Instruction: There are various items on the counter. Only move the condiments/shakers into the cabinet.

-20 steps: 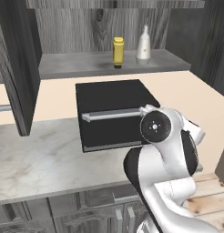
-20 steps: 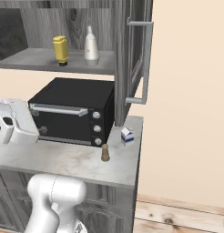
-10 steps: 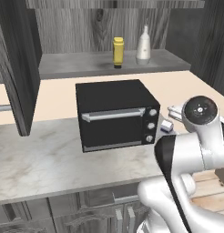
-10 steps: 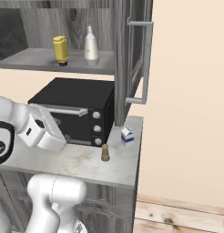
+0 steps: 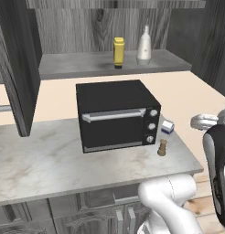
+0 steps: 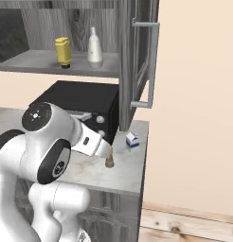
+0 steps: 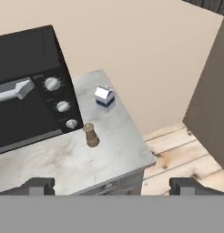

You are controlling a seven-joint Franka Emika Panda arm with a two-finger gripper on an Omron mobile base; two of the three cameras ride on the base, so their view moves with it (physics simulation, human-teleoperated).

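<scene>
The brown wooden shaker (image 7: 91, 135) stands near the counter's (image 7: 119, 146) right end, in front of the toaster oven's knobs. It also shows in the base views (image 5: 163, 147) (image 6: 109, 162). My gripper (image 7: 113, 186) hovers above and in front of it, open wide, with nothing between its fingertips (image 7: 38, 185). In the right base view my hand (image 6: 92, 142) reaches down towards the shaker. The yellow squeeze bottle (image 5: 119, 51) (image 6: 63, 51) and the white narrow-necked bottle (image 5: 144, 45) (image 6: 94, 47) stand side by side on the cabinet shelf (image 5: 82, 67).
A black toaster oven (image 5: 116, 114) takes up the counter's middle. A small blue-and-white box (image 5: 167, 126) (image 7: 104, 96) sits behind the shaker near the wall. Open cabinet doors hang at left (image 5: 16, 68) and right (image 6: 142, 61). The counter ends just right of the shaker above a wooden floor (image 7: 177, 154).
My arm has swung from in front of the toaster oven to the counter's right end. The hand now hangs over the brown shaker. The gripper stayed open.
</scene>
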